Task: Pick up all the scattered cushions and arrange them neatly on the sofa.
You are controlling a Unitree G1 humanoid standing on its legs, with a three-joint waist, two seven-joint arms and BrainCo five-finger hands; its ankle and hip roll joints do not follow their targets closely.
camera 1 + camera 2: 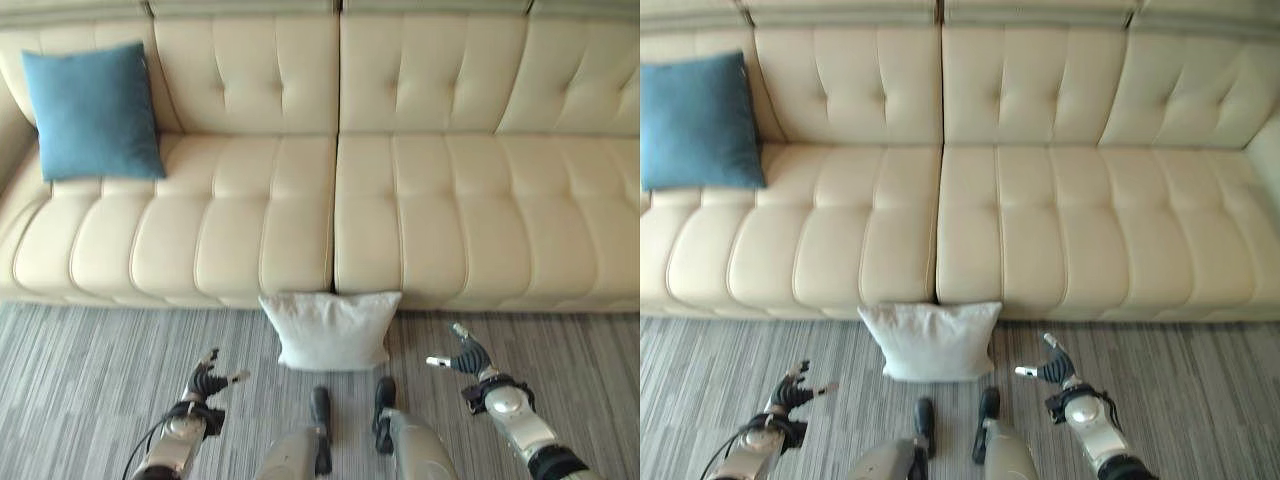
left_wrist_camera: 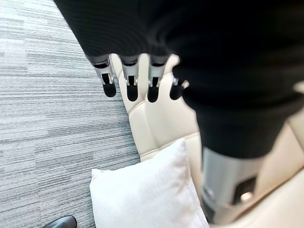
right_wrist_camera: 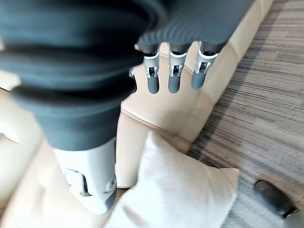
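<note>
Left eye view: the blue cushion (image 1: 92, 112) already leans against the sofa (image 1: 400, 200) backrest; the white cushion (image 1: 332, 330) lies on the carpet (image 1: 90, 370) against the sofa's front. Left hand (image 1: 207, 381) and right hand (image 1: 466, 355) hover empty, fingers relaxed apart.

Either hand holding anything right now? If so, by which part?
Nothing is held. The left hand and right hand hover open over the carpet, either side of the white cushion leaning against the sofa front, not touching it.
</note>
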